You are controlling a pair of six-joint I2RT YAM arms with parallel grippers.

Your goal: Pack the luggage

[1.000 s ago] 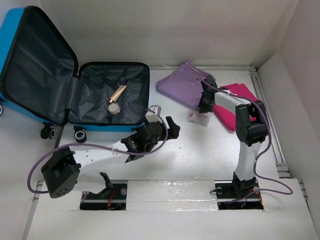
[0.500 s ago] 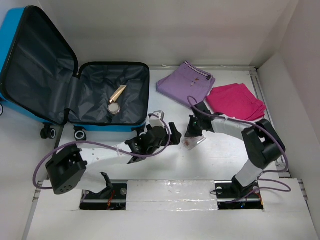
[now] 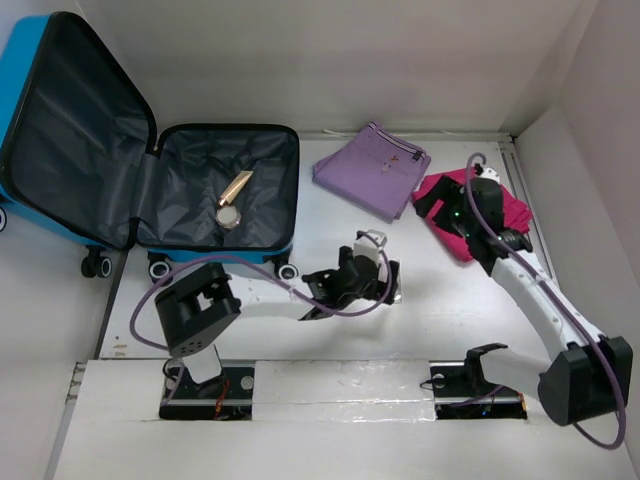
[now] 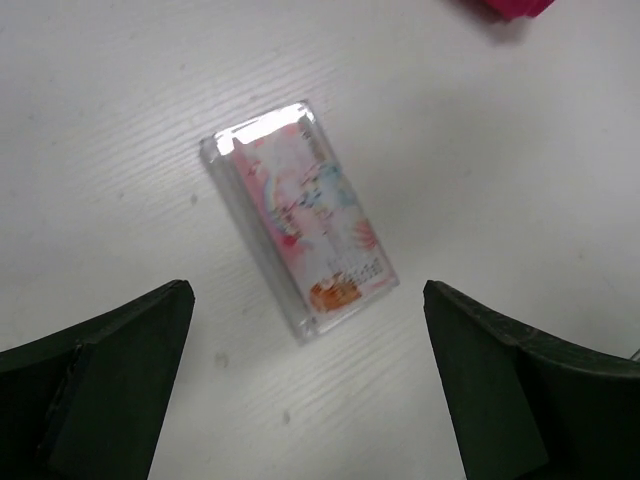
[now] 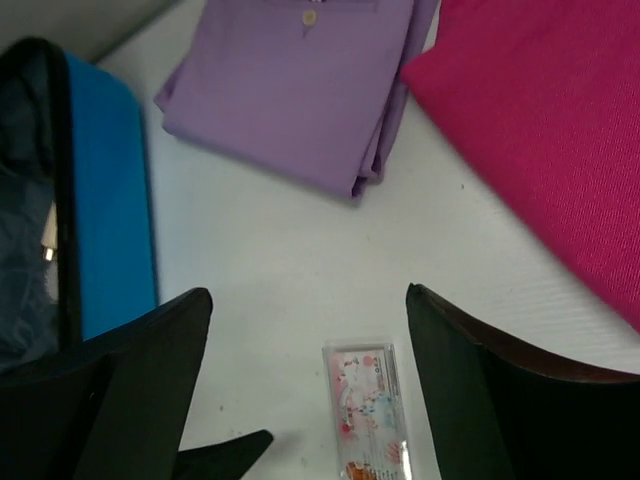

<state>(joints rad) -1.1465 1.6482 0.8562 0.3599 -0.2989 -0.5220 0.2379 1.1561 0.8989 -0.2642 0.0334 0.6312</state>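
A: Luggage (image 3: 80,120) first; where, and how likely to handle?

B: Far left of the table (image 3: 450,300), lying open; lid raised at the left, base flat with dark lining showing; gold tube (image 3: 237,186) and small round item (image 3: 229,215) inside the base. Probably stiff in the blue shell, soft in the lining, light for its bulk; wheeled, so apt to roll if shoved. Best taken by the lid's hard rim when closing, not by the fabric; worth steadying the base meanwhile.

A: And the left gripper (image 4: 306,290)?

B: Spread wide, holding nothing; poised straight above a small clear pack (image 4: 300,230) with pink print, one finger out to each side, both apart from it. Pack flat on bare table, mid-table, clear of the luggage; looks slick and fairly rigid, so better pinched across the narrow sides.

A: Right gripper (image 5: 308,295)?

B: Also gaping and empty; up over the left part of the magenta folded garment (image 5: 540,130), with the purple folded garment (image 5: 290,90) just beside that. Touching neither, as far as visible; soft and floppy both, likely needing a pinch on a folded edge.
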